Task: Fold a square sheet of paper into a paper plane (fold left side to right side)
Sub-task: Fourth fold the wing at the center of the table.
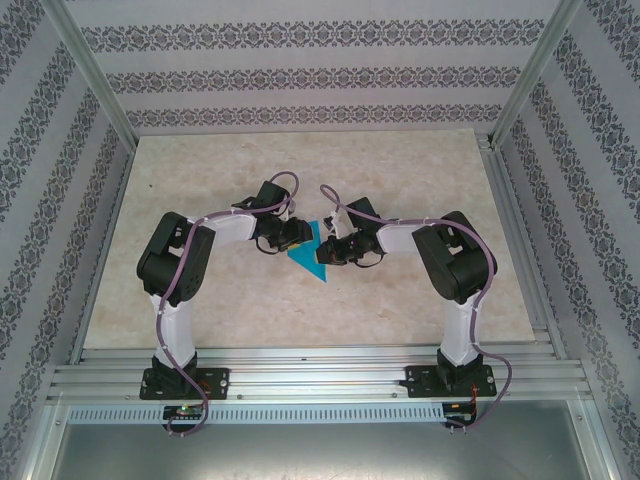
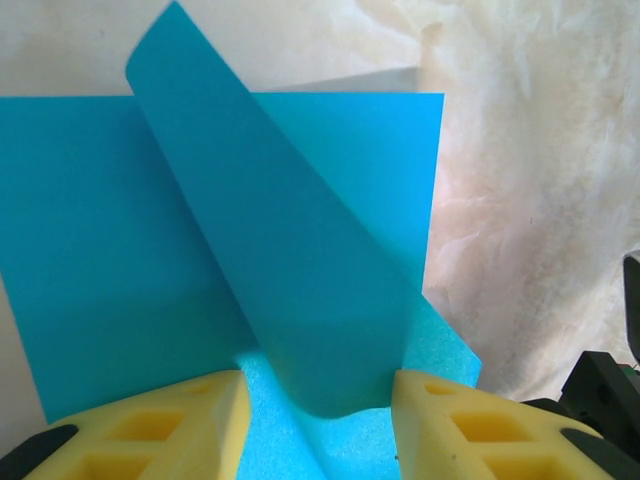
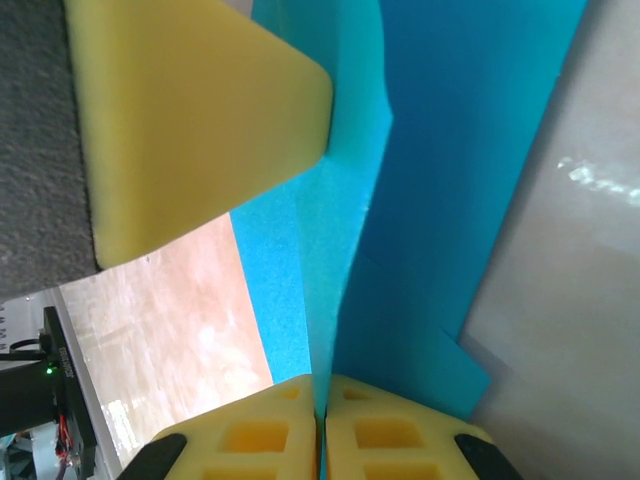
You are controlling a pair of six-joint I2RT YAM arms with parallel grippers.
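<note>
The cyan-blue square sheet of paper (image 1: 309, 258) lies mid-table between both grippers, folded to a pointed shape. In the left wrist view one flap (image 2: 290, 270) curls up off the flat sheet (image 2: 90, 250) and runs down between my left gripper's (image 2: 318, 385) yellow fingers. The jaws stand apart around it; the right finger touches the flap's edge and the left finger stays clear. My right gripper (image 3: 321, 385) is shut on a raised edge of the sheet (image 3: 450, 150), the thin paper pinched between its pads. One left-gripper finger (image 3: 190, 120) rests against that paper.
The marbled beige tabletop (image 1: 400, 170) spreads all round the paper. Aluminium rails (image 1: 320, 375) run along the near edge, with the arm bases on them. Patterned walls close off the back and both sides. Part of the right arm (image 2: 600, 390) sits dark at the lower right.
</note>
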